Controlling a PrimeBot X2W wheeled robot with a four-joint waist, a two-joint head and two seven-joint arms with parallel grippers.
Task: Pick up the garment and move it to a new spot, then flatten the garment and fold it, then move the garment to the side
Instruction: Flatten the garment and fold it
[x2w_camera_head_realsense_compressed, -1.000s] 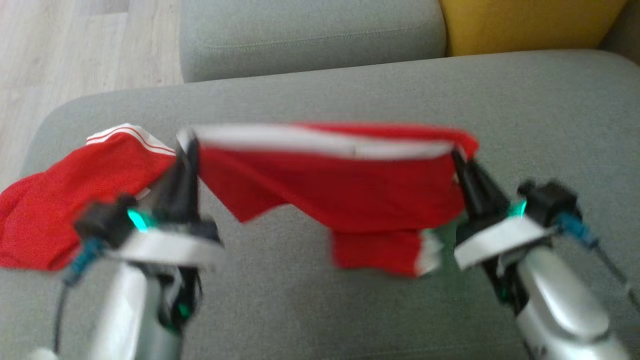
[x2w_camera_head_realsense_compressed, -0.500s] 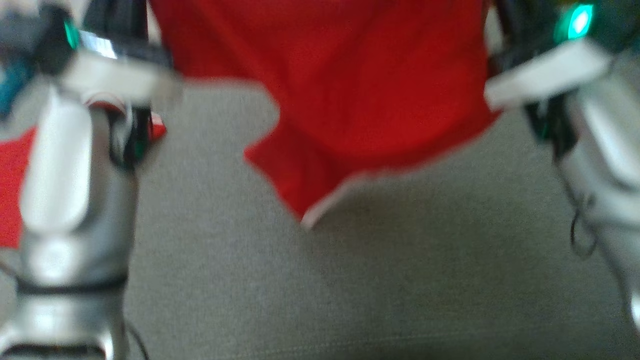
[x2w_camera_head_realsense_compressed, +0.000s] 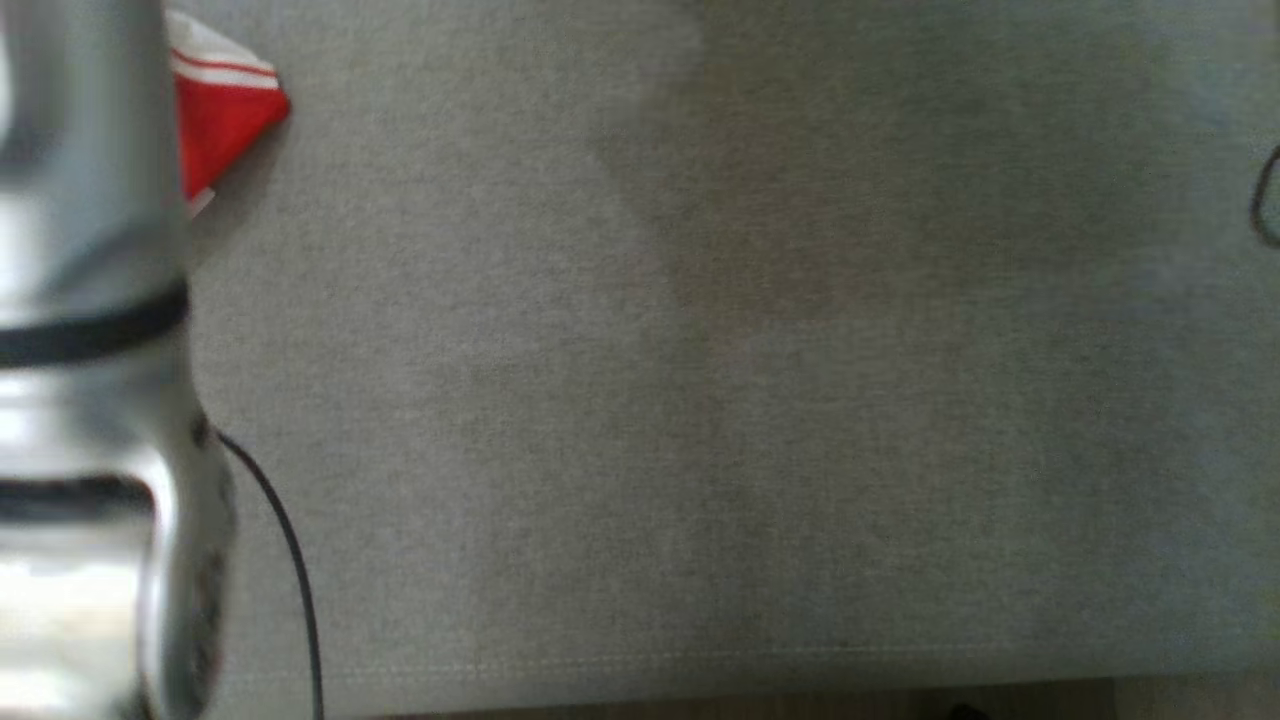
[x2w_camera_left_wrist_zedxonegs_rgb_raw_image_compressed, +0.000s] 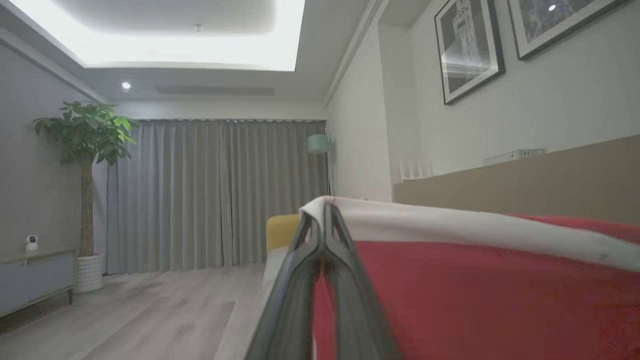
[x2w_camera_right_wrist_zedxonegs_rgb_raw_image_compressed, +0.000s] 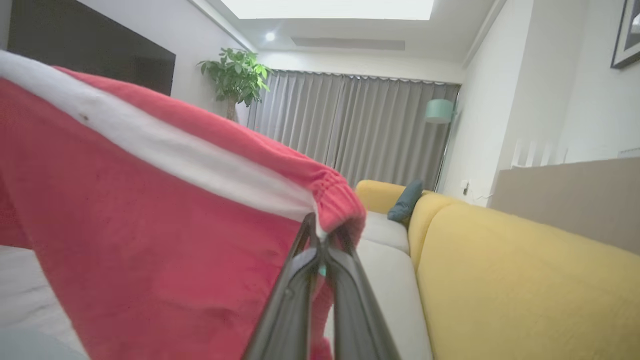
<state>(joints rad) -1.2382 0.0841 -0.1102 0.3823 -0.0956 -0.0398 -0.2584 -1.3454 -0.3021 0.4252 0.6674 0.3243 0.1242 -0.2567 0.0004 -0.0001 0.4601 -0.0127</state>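
The garment (x2w_camera_left_wrist_zedxonegs_rgb_raw_image_compressed: 475, 290) is red shorts with a white waistband, held up in the air and stretched between both grippers. In the left wrist view my left gripper (x2w_camera_left_wrist_zedxonegs_rgb_raw_image_compressed: 324, 212) is shut on one end of the waistband, the red cloth hanging to its right. In the right wrist view my right gripper (x2w_camera_right_wrist_zedxonegs_rgb_raw_image_compressed: 320, 235) is shut on the gathered other end, and the garment (x2w_camera_right_wrist_zedxonegs_rgb_raw_image_compressed: 150, 225) spreads out to its left. My pale left forearm (x2w_camera_head_realsense_compressed: 90, 300) runs down the left edge of the head view.
The grey sofa cushion (x2w_camera_head_realsense_compressed: 700, 400) lies below, its front seam near the bottom. A red cloth corner with white stripes (x2w_camera_head_realsense_compressed: 225, 115) rests on it by my left forearm. A black cable (x2w_camera_head_realsense_compressed: 285, 540) hangs there. A yellow sofa back (x2w_camera_right_wrist_zedxonegs_rgb_raw_image_compressed: 525, 285) rises at the right of the right wrist view.
The head view has swung down toward the cushion's front edge. The red garment and both grippers have passed out of its top. A faint shadow now lies on the cushion.
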